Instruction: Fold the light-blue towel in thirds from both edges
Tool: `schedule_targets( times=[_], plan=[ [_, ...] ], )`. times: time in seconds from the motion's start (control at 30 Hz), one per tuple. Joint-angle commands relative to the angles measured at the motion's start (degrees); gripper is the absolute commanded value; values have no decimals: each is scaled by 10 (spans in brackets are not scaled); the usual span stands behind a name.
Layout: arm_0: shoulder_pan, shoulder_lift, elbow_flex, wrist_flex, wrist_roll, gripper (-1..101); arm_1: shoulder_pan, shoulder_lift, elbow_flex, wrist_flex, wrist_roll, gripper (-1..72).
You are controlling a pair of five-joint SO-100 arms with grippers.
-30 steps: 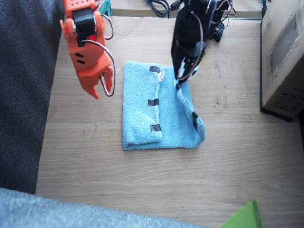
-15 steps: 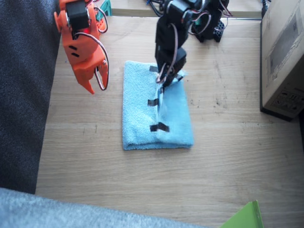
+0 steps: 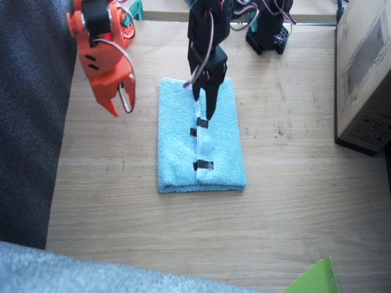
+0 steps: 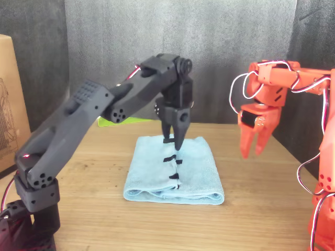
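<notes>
Here, the light-blue towel (image 3: 201, 137) folded flat — left jaws (image 3: 204, 104) open just above its seam, right jaws (image 3: 120, 101) slightly spread.

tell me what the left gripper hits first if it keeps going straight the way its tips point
Most likely the light-blue towel. The left gripper points steeply down at the folded cloth, its tips close above or touching the seam with the black tape strips. Whether they already touch is unclear.

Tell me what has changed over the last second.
The left arm swung across, carrying the towel's raised edge over onto the first fold; the towel now lies flat in thirds. Its pincer now points down at the taped seam; it has let go. The right pincer drifted slightly away from the towel, still in the air. The box stayed put.
</notes>
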Motion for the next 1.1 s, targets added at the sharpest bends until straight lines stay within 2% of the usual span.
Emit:
schedule_targets(
  times=[0.0,0.07,0.17,0.23,0.37,0.57,0.83,1.07],
  plan=[
    [36,115,31,9,6,193,9,65,19,-18,16,207],
    [88,160,63,9,-11,0,2,76,40,-34,22,150],
    [200,220,125,4,-39,-2,-13,97,65,-60,41,1],
    [279,277,210,-25,-51,-2,-25,128,95,-83,47,1],
    [417,505,543,-198,-51,-2,-64,210,169,-124,55,0],
    [548,752,918,-343,-33,-2,-110,331,321,-193,50,0],
    [578,995,1262,-464,-67,-3,-150,519,543,-291,27,0],
    [584,1127,1375,-483,-96,-3,-188,668,672,-335,33,0]
  ],
)
